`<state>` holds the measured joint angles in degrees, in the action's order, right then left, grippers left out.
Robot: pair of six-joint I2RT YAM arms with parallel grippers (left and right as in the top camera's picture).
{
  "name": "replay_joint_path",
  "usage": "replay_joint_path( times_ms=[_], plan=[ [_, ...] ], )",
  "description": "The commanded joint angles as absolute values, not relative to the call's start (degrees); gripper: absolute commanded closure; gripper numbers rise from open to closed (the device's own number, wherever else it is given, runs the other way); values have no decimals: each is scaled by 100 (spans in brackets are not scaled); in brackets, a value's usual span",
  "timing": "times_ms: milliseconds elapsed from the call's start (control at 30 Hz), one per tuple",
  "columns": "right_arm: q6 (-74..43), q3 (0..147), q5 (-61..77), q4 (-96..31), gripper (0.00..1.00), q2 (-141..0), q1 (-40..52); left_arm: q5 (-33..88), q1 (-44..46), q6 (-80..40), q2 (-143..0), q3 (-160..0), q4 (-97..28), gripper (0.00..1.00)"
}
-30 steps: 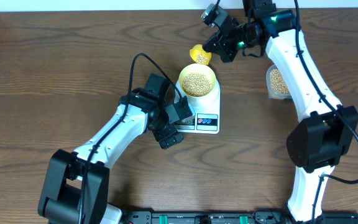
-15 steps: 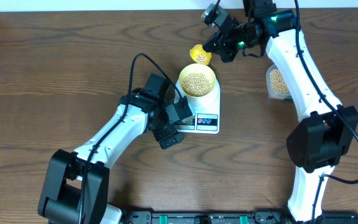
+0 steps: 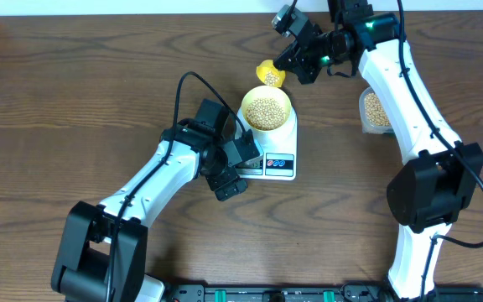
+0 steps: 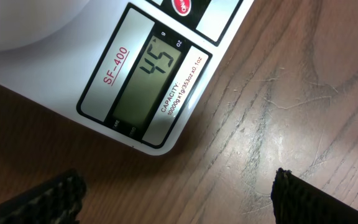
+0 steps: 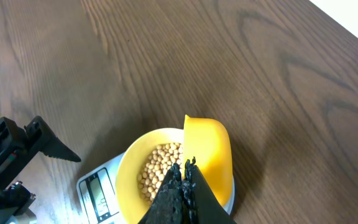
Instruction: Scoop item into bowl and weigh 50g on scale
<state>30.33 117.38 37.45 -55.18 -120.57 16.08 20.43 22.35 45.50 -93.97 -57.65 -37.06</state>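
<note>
The white scale (image 3: 289, 136) stands mid-table with the pale yellow bowl (image 3: 244, 113) on its platform, filled with tan beans (image 3: 265, 111). Its display (image 4: 157, 59) reads 45 in the left wrist view. My right gripper (image 3: 296, 60) is shut on the handle of a yellow scoop (image 3: 270, 75), which hovers just behind the bowl with a few beans in it. In the right wrist view the scoop (image 5: 211, 149) sits over the far rim of the bowl (image 5: 129, 171). My left gripper (image 3: 236, 170) is open and empty beside the scale's front left corner, its fingertips (image 4: 316, 199) over bare wood.
A clear tub of beans (image 3: 374, 109) sits to the right of the scale, partly under my right arm. The table's back edge runs close behind the right gripper. Bare dark wood lies to the left and in front.
</note>
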Motion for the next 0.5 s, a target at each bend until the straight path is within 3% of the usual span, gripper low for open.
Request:
replay_joint_path(
  times_ms=[0, 467],
  plan=[
    [2963, 11828, 3804, -5507, 99, -11952, 1575, 2001, 2246, 4648, -9437, -5725, -3719, 2],
    [2963, 11828, 3758, -5513, 99, -11952, 1568, 2003, 2246, 4648, -9437, -5728, -3721, 2]
  ],
)
